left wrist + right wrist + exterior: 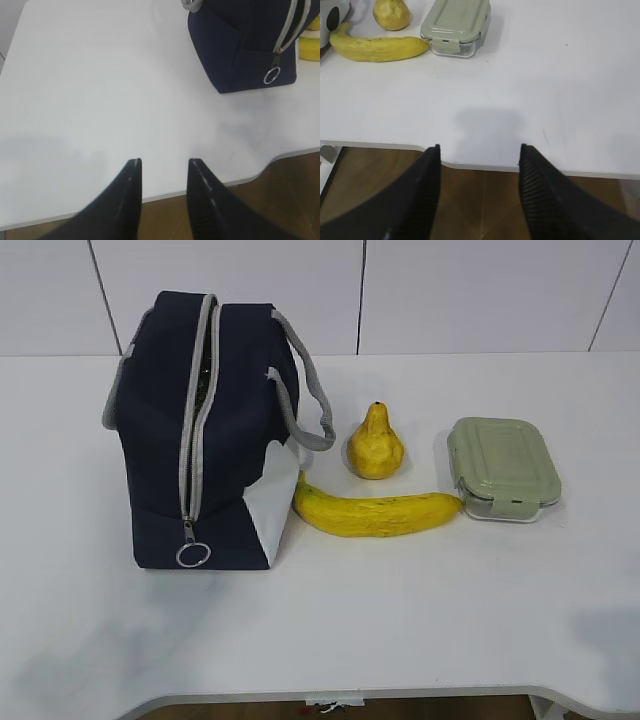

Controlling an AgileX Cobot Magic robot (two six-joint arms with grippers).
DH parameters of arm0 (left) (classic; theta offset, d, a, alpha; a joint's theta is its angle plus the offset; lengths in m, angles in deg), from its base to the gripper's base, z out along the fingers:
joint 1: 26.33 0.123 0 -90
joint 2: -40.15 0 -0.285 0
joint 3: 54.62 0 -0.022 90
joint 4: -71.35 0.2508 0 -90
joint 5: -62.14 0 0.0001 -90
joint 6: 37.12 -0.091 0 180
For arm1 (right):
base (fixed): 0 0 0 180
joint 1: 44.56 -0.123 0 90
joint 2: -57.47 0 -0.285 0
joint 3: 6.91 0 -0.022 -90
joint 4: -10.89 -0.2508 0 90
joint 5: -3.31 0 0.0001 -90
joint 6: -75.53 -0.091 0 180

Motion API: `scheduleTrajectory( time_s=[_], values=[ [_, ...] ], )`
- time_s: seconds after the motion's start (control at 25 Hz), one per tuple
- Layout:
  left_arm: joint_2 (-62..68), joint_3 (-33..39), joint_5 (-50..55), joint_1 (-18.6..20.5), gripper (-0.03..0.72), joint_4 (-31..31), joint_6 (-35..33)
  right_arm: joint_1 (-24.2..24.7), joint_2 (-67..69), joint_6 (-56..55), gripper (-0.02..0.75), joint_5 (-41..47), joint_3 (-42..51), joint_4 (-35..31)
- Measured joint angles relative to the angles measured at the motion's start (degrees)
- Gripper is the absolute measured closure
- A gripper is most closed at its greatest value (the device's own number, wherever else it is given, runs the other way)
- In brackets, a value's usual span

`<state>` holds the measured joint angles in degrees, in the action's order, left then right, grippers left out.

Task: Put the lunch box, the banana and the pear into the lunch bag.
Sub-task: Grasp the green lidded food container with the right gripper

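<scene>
On the white desk (pixel 400 620) the lunch bag (pixel 205 430) stands left, with the banana (pixel 375 512), pear (pixel 376 445) and lunch box (pixel 503 467) in a group to its right. The left hand (pixel 164 162) and right hand (pixel 479 147) hover at the desk's near edge, both open, empty, well apart from everything.

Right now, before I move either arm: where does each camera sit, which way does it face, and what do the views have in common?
Exterior view: in front of the table, looking down at a slant at the lunch bag, pear, banana and lunch box; no arm shows.
Left wrist view: above the table's near edge, facing the bag's zipper end; the open left gripper shows.
Right wrist view: above the near edge, facing the fruit and lunch box; the open right gripper shows.
Shared: the banana appears in all three views.
</scene>
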<state>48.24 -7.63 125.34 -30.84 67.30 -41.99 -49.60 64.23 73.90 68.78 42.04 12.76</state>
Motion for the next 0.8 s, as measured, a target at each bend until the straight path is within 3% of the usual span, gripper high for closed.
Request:
scheduleTrajectory(
  time_s=[0.8],
  values=[
    [0.0,0.0,0.0,0.0,0.454,0.0,0.0,0.0,0.1,0.0,0.323,0.0,-0.9,0.2]
  ],
)
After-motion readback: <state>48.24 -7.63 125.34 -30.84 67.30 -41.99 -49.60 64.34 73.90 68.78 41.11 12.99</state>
